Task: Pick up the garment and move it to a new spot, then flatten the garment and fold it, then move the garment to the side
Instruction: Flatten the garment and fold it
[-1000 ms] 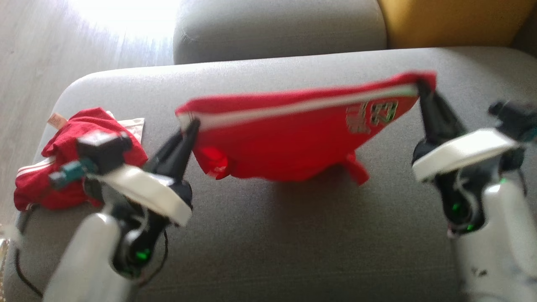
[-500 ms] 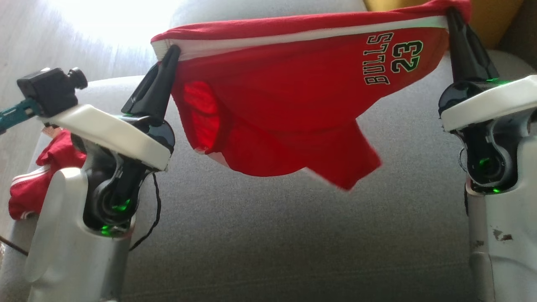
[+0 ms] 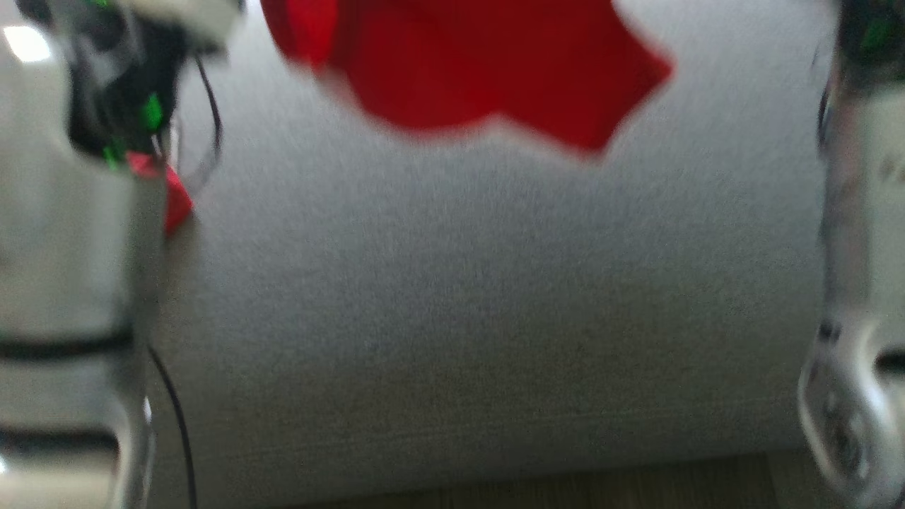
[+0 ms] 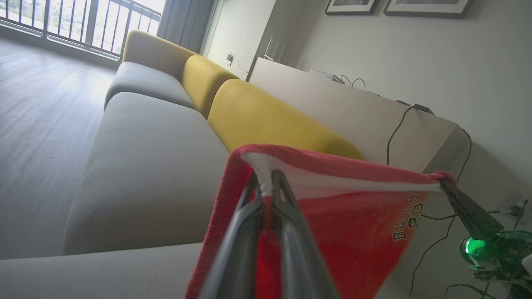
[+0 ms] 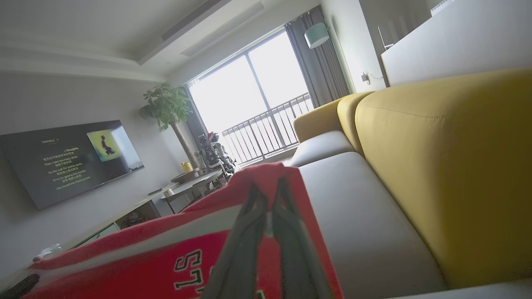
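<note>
Up it goes: both arms have hoisted the red garment point(image 3: 466, 71) well clear of the grey sofa seat point(image 3: 459, 297); left gripper point(image 4: 266, 185) pinched tight on one waistband corner, right gripper point(image 5: 268, 203) clamped on a leg-hem corner; it hangs stretched between them, looking ready to carry to a new spot.

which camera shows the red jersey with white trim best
Left wrist view: the red jersey with white trim hangs stretched between left gripper and right gripper, lettering visible. Right wrist view shows one corner, part of the lettering; head view, a blurred lower edge.
</note>
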`<state>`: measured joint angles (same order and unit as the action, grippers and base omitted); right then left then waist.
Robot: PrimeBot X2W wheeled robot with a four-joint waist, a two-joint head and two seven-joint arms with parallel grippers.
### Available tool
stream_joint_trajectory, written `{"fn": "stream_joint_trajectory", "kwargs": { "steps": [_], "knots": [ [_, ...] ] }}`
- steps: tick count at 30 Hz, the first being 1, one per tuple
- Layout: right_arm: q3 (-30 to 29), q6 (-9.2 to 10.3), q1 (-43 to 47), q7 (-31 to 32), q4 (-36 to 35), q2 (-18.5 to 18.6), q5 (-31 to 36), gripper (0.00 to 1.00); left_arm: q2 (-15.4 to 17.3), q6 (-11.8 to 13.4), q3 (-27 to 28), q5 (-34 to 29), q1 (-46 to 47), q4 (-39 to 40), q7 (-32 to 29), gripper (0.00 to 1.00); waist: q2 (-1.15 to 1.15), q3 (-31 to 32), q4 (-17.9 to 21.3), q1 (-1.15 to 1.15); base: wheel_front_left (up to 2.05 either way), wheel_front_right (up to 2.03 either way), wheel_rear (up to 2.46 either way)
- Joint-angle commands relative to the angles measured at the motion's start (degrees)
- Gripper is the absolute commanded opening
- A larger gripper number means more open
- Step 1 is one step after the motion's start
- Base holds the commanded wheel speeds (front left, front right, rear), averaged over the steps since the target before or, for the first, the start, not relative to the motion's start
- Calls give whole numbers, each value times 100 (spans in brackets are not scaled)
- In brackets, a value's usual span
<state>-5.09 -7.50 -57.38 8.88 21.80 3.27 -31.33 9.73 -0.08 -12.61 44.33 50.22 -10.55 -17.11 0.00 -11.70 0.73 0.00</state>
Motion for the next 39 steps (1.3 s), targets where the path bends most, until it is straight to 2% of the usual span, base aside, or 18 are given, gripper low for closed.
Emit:
{"fn": "stream_joint_trajectory", "kwargs": {
  "steps": [1,6,10,11,13,17,21,26,33,39],
  "knots": [
    [100,1,-804,-231,36,-39,11,0,213,-96,168,-143,784,-102,138,0,0,-1033,93,0,0,0,0],
    [71,1,-2482,-1164,1041,-39,-23,0,115,-228,144,-756,2577,-1208,1198,0,0,-1797,103,0,0,0,0],
    [-5,1,-3117,-1912,1930,-39,-171,0,20,-408,-26,-1209,3353,-2048,2273,0,0,-2132,92,0,0,0,0],
    [-7,1,-3170,-2020,2179,-39,-270,0,7,-456,-116,-1320,3428,-2259,2495,0,0,-2184,90,0,0,0,0],
    [25,1,-3186,-2025,2745,-39,-944,0,-68,-523,-264,-1424,3470,-2745,2743,0,0,-2259,58,0,0,0,0],
    [490,1,-3029,-2037,3654,-39,-1820,0,-218,-621,-475,-1446,3348,-3603,2920,0,0,-2406,13,0,0,0,0],
    [1015,1,-2772,-2022,4297,-39,-2180,0,-254,-688,-801,-1579,3061,-4222,3020,0,0,-2451,-39,0,0,0,0],
    [1268,1,-2519,-1830,4889,-39,-2514,0,-259,-724,-1122,-1631,2658,-4745,2998,0,0,-2300,-70,0,0,0,0],
    [1626,1,-2043,-1449,5185,-39,-2572,0,-129,-738,-1936,-1746,1981,-5103,2895,0,0,-1890,-94,0,0,0,0],
    [1598,1,-1505,-1068,5212,103,-2307,0,112,-739,-2637,-1728,1468,-5054,2906,0,0,-1517,-56,0,0,0,0]
  ]
}}
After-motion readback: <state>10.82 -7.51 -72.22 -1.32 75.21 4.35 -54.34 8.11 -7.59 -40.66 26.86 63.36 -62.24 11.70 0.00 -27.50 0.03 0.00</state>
